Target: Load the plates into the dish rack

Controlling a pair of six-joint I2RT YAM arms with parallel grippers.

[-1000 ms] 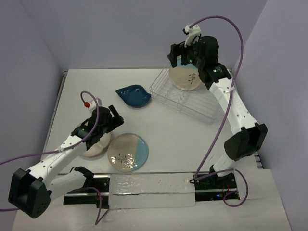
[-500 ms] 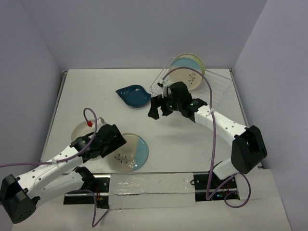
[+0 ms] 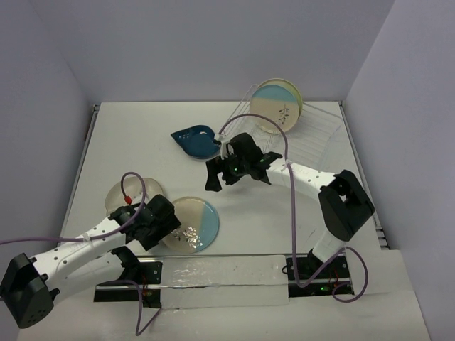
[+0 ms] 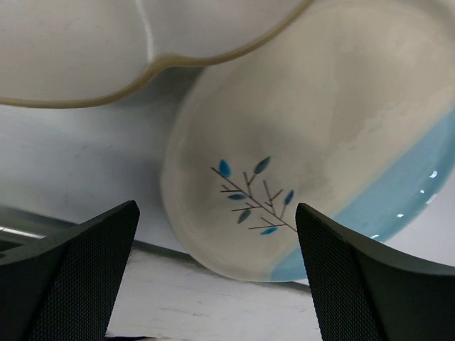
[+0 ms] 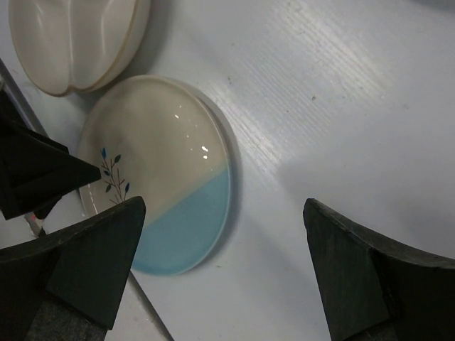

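A cream and pale blue plate (image 3: 193, 224) (image 4: 313, 135) (image 5: 167, 177) lies flat near the front of the table. My left gripper (image 3: 168, 221) (image 4: 217, 280) is open at its left rim, with the rim between the fingers but not touched. A cream divided plate (image 3: 122, 198) (image 4: 128, 42) (image 5: 71, 39) lies to the left. The dark blue leaf dish (image 3: 196, 141) lies further back. My right gripper (image 3: 219, 172) (image 5: 224, 277) hangs open and empty over mid-table. Two plates (image 3: 279, 105) stand in the white wire dish rack (image 3: 313, 138).
The table's near edge holds the arms' mounting rail (image 3: 220, 273) just in front of the blue plate. Pale grey walls close in the back and sides. The left gripper (image 5: 35, 177) shows in the right wrist view beside the plate.
My right arm left a plate standing in the rack and swung down-left to mid-table. My left gripper moved from over the divided plate to the blue plate's left rim.
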